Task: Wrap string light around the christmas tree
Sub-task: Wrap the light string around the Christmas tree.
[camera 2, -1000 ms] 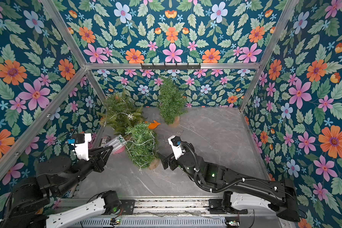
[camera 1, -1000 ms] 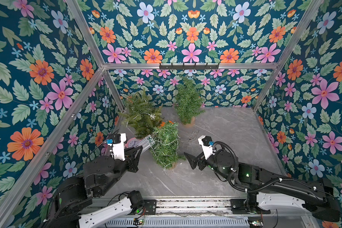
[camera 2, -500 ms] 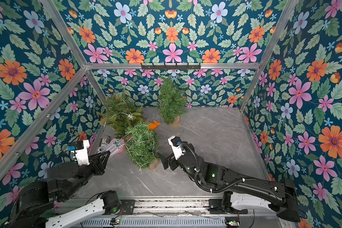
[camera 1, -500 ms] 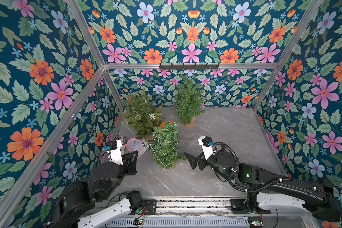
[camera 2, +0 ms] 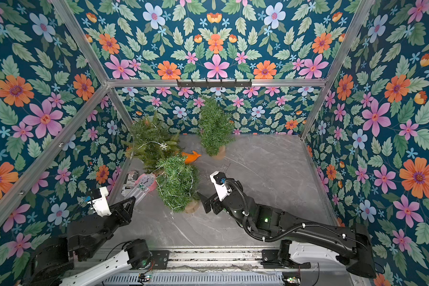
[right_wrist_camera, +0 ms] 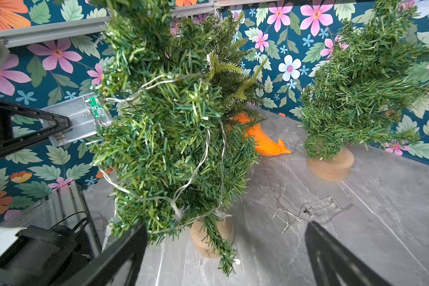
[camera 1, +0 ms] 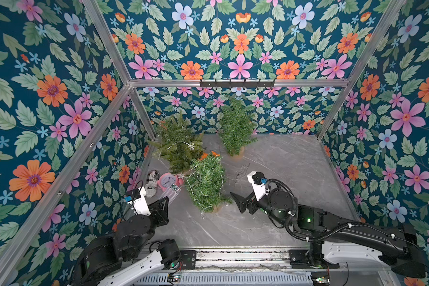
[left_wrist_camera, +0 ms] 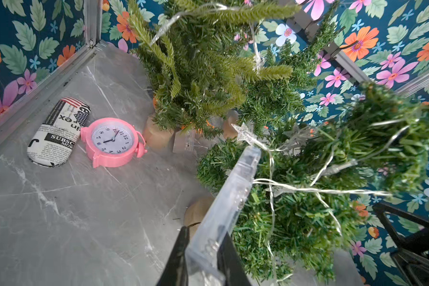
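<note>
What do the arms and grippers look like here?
Left arm and right arm: black links, white base segments, white wrist camera blocks with blue connectors. Ribbed black hose with white ties on the right. Left gripper, right gripper: black triangular fingers.

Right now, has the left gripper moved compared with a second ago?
Yes. The left gripper, shut on the clear battery box, has drawn back from the pink alarm clock, toward the front rail.

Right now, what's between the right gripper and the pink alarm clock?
The light-wrapped Christmas tree stands between the right gripper and the pink alarm clock; both top views show it.
</note>
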Controlling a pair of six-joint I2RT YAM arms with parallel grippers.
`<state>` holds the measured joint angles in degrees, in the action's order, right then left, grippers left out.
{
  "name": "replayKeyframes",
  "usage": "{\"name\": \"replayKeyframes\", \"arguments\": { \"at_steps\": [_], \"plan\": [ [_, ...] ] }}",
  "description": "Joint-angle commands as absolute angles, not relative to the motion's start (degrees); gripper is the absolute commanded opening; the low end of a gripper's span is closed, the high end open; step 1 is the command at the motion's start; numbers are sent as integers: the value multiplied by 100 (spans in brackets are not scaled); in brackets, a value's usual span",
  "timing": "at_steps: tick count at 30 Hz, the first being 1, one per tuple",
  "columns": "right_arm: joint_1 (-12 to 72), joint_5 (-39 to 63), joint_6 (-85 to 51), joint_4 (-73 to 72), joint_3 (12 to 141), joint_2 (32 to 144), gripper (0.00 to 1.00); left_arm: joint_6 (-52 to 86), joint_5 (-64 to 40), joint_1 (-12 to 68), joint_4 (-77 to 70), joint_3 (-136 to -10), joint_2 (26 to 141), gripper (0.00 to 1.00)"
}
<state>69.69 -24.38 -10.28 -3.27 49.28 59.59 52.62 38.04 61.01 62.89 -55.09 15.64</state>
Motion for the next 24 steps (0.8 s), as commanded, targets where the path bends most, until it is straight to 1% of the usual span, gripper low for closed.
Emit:
{"name": "replayKeyframes", "arguments": {
  "at_steps": [1, 17, 19, 22, 24],
  "plan": [
    [6965, -2465, -967, -519, 4907, 5959, 100, 5551, 3989, 6094, 6360, -5431, 1602, 0],
    [6969, -2452, -949, -520, 4902, 5985, 100, 5810, 3852, 6099, 5995, -4598, 1570, 0],
    [6963, -2448, -957, -530, 4896, 5981, 100, 5835, 3870, 6094, 5990, -4547, 1567, 2],
    [6969, -2450, -957, -541, 4882, 5983, 100, 5836, 3823, 6098, 5914, -4410, 1545, 10],
    [6968, -2445, -950, -554, 4875, 5999, 100, 5836, 3789, 6097, 5889, -4353, 1551, 10]
  ]
}}
